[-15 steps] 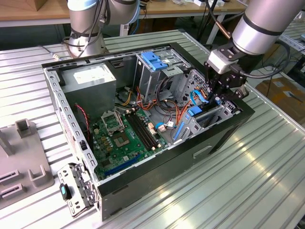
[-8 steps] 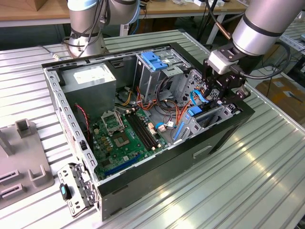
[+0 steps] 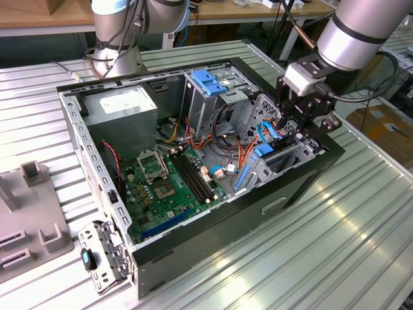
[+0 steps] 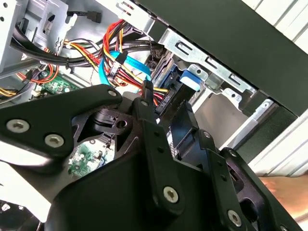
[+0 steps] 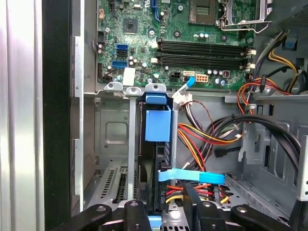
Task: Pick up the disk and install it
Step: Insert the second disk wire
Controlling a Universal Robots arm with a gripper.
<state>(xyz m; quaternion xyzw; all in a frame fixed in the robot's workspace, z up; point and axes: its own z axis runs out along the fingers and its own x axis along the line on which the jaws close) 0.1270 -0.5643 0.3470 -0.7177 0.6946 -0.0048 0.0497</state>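
While the gripper (image 3: 298, 126) hangs over the case's drive bay, whether its jaws grip anything I cannot tell; the disk (image 5: 158, 126), standing in that bay, looks rigid, heavy, best held by its blue rail.

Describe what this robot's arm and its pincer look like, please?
The arm is a thick silver-grey tube with a black band, ending in a small white block. Below it hangs the pincer, built of matte black angular metal links joined by silver screws, which show in the second wrist view. A black cable loops beside it.
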